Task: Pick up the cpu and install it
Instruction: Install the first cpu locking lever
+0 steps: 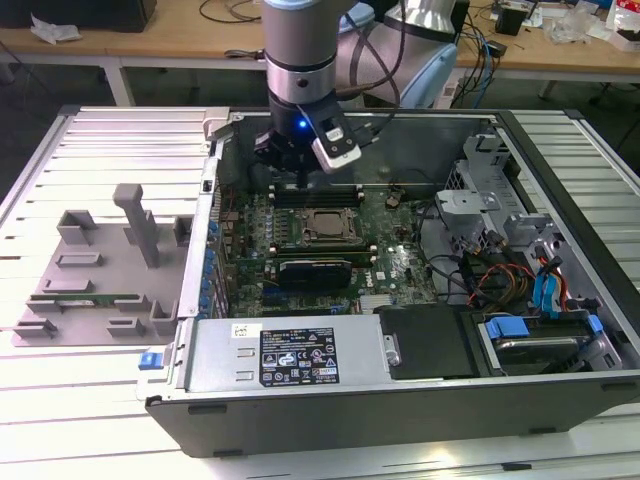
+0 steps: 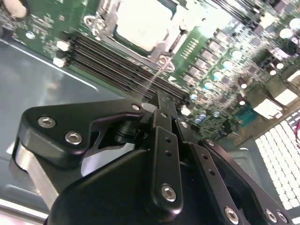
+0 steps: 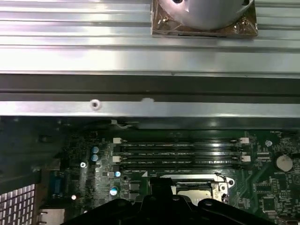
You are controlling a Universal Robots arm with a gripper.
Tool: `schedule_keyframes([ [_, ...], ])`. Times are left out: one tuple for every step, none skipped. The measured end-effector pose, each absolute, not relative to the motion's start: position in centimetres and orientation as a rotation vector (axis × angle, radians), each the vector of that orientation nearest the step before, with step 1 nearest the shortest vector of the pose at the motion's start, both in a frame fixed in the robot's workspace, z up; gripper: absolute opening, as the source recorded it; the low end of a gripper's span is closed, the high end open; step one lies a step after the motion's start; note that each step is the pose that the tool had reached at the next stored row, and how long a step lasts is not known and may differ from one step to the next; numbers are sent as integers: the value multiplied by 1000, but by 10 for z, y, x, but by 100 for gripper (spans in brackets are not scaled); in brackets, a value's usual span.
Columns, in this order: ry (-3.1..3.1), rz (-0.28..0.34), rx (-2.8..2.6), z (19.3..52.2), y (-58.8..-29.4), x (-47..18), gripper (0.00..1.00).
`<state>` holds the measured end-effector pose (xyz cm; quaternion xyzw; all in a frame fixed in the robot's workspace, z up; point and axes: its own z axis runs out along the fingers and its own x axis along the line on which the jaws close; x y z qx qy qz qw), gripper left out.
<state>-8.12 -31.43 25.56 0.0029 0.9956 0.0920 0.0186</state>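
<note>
The cpu, a small square chip with a silvery top, lies flat in the metal socket frame on the green motherboard inside the open computer case. In the second wrist view the cpu sits in the socket, beyond the fingertips. The first wrist view shows the cpu partly behind the gripper body. My gripper hangs just above the memory slots at the far side of the socket, apart from the chip. The gripper has its fingers together, with nothing between them.
A grey tray on the exterior view's left holds a long green memory stick. Memory slots lie beside the socket. A black heat sink, the power supply and a drive cage with blue tabs crowd the case.
</note>
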Motion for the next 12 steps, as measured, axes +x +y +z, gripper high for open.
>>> schedule_keyframes([
  [3093,286,9,255,-315,-74,11],
  [3094,286,10,255,-315,-69,11],
  [3095,286,9,255,-315,-67,11],
  [3096,286,10,255,-315,-64,11],
  [3098,286,10,255,-316,-59,11],
  [3099,286,10,255,-316,-55,11],
  [3101,287,11,255,-317,-51,11],
  [3103,287,11,255,-318,-46,11],
  [3105,287,11,255,-318,-43,11],
  [3106,287,11,255,-318,-41,11],
  [3106,287,12,255,-319,-40,11],
  [3106,287,12,255,-319,-40,11],
])
